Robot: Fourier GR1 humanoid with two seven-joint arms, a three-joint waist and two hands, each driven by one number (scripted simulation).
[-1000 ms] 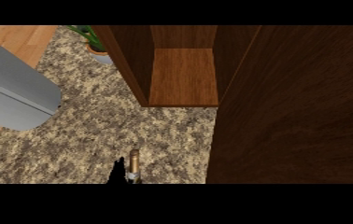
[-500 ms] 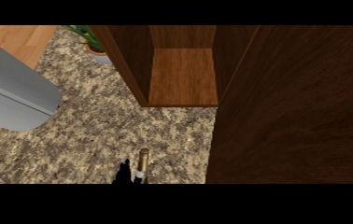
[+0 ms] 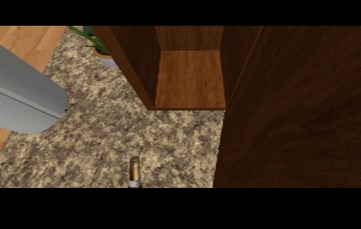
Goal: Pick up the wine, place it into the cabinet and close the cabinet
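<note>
Standing near the six o'clock edge of the speckled bench (image 3: 106,132), the wine (image 3: 134,170). Cabinet (image 3: 190,78) at twelve o'clock, door (image 3: 296,118) swung wide, ready for it. No hand in sight, so cannot tell any grip.

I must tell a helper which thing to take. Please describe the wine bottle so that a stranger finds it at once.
Start at the open wooden cabinet at the back of the speckled counter. Come straight toward the view's lower edge, left of the big dark cabinet door. There only the slim gold-topped neck of the wine bottle shows, the sole small upright thing on this bare stone.
</note>
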